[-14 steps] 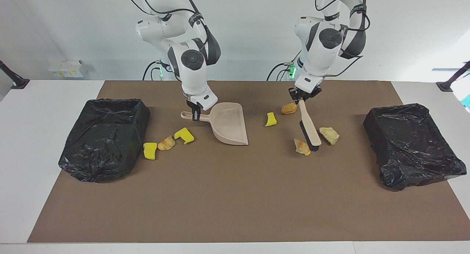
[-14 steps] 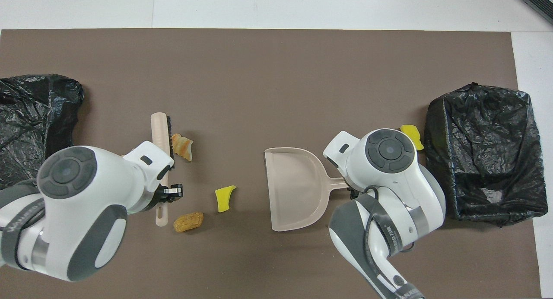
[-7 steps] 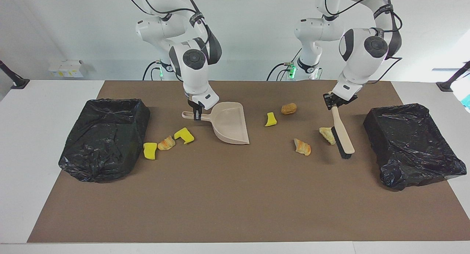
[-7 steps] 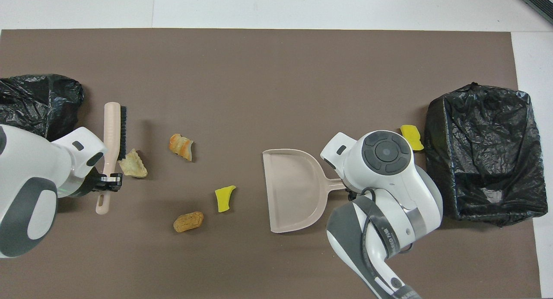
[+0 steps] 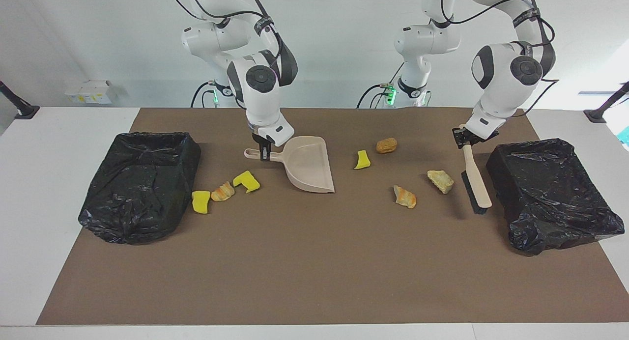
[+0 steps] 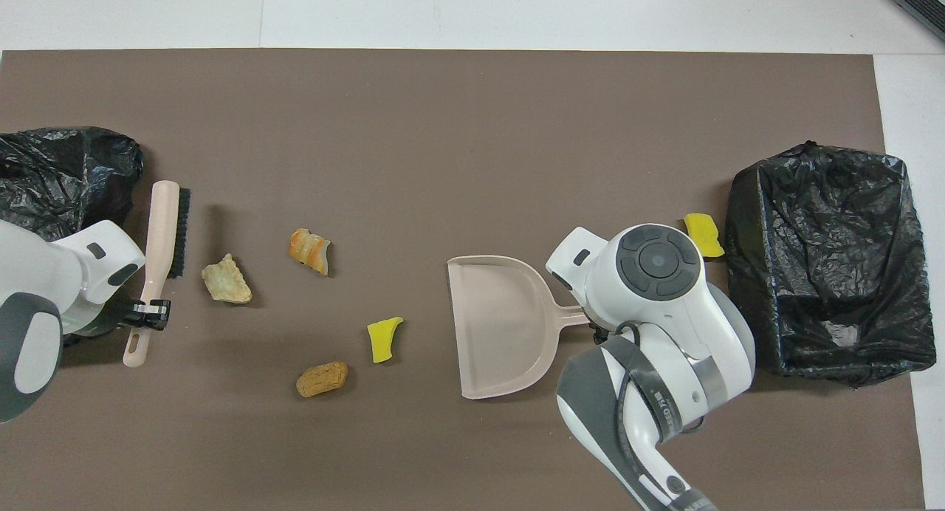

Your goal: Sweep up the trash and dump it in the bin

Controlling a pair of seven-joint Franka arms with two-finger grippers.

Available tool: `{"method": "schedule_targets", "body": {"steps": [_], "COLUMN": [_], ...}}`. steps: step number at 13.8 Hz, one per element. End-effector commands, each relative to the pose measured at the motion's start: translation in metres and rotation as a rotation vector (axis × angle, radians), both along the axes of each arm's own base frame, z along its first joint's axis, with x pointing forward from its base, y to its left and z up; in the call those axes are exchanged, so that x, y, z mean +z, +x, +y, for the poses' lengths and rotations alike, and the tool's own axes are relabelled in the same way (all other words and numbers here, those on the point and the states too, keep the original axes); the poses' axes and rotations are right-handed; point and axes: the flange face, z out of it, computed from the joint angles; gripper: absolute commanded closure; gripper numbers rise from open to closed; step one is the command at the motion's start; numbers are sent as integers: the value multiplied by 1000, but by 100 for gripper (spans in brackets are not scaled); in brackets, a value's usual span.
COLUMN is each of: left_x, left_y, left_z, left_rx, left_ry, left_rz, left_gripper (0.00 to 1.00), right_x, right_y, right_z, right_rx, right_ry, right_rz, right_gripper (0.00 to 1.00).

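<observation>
Trash (image 5: pixel 441 181) is spread over the brown mat (image 5: pixel 314 261) in two groups, and none of it is yet in the dustpan (image 5: pixel 308 165). Four pieces lie between the dustpan and the brush (image 5: pixel 475 182): a pale lump beside the bristles, an orange lump (image 5: pixel 405 196), a yellow chunk (image 5: pixel 362 159) and a brown lump (image 5: pixel 386 145). Three more (image 5: pixel 225 188) lie just beside the right gripper (image 5: pixel 265 152), between the dustpan handle and the bin (image 5: pixel 140 185) at that arm's end.

Over the last second the brush has been carried by the left gripper (image 5: pixel 465 139) from among the four pieces out to the bin (image 5: pixel 553 190) at the left arm's end, so that all four now sit between the bristles and the dustpan mouth. The pale lump, passed over by the raised brush half a second ago, is now apart from the bristles. This is judged to be a set-up for a sweep toward the dustpan.

The brush handle is clamped in the left gripper, its head in the air above the mat. The dustpan handle is held closed in the right gripper, and the dustpan has barely shifted.
</observation>
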Motion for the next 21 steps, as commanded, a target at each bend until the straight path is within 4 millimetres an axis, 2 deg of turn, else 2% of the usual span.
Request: {"method": "schedule_targets", "body": {"steps": [1,5,8,10,14,16,19,21], "left_x": [-28,-46,-46,-44,-43,-44,-47,-53], "left_y": [15,9,8,5,-1,-8,-22,-41], "left_z": [13,3,-35,-58,-87,-103,-116,-125], "left_rx": [-60,-82,-159,-207,-359,-433,-519,-583], "left_ry": [7,4,5,6,-7,-11,-17,-22], "left_rz": [-5,22,22,27,33,48,75,97], "left_gripper": [100,100,100,100,100,100,100,100], "right_x": [4,4,4,4,4,4,4,3], "right_y": [-7,-7,-7,-11,-12,-12,-12,-12], "right_z": [-2,-2,-1,7,8,8,9,9], "right_rx": [11,11,-23,-35,-48,-55,-66,-67], "right_ry": [-7,-7,-10,-13,-14,-15,-16,-17], "right_rz": [6,6,1,-2,-4,-5,-6,-5], "right_gripper": [100,100,100,100,100,100,100,100]}}
